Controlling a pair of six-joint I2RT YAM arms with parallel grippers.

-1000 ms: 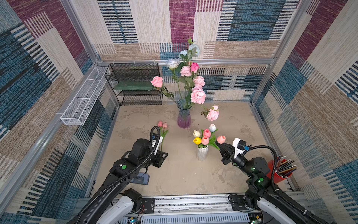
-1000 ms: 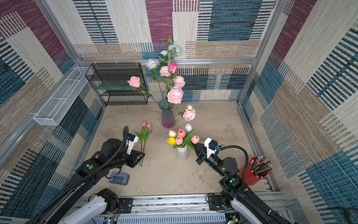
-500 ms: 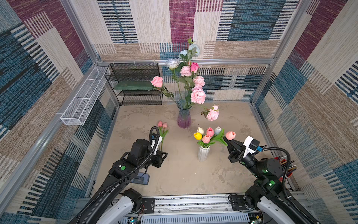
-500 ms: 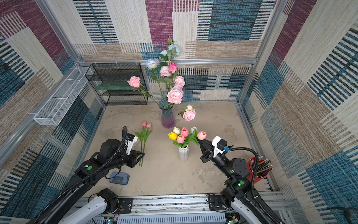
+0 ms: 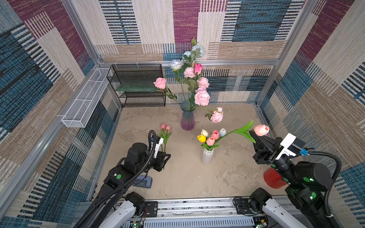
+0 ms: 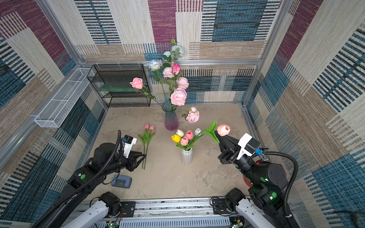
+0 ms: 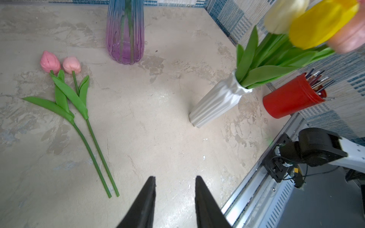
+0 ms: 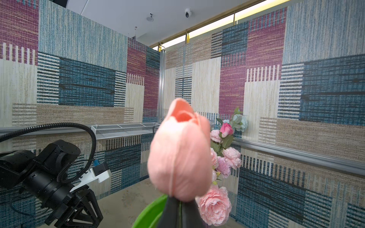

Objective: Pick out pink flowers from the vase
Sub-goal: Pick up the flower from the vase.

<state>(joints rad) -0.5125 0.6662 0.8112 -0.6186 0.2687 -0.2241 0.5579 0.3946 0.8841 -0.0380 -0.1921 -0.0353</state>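
Right claw (image 5: 251,136) was clamped on the stem just under a pink tulip (image 5: 261,130), mid-right of frame, up-right of white vase (image 5: 207,157). Left claw (image 7: 174,177) stood apart, empty. Tulip prob. light, soft; stem near head seemed best hold pt.

pink tulip (image 5: 261,130), white ribbed vase (image 5: 207,157), purple-blue glass vase (image 5: 187,118), red cup (image 7: 292,100), striped patchwork walls (image 5: 197,19)

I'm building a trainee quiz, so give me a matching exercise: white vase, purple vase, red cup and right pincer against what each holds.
1. white vase
2. purple vase
3. red cup
4. right pincer

A. pink tulip
B. roses
C. thin sticks
D. mixed tulips

Pairs: 1-D, 2-B, 3-C, 4-A.
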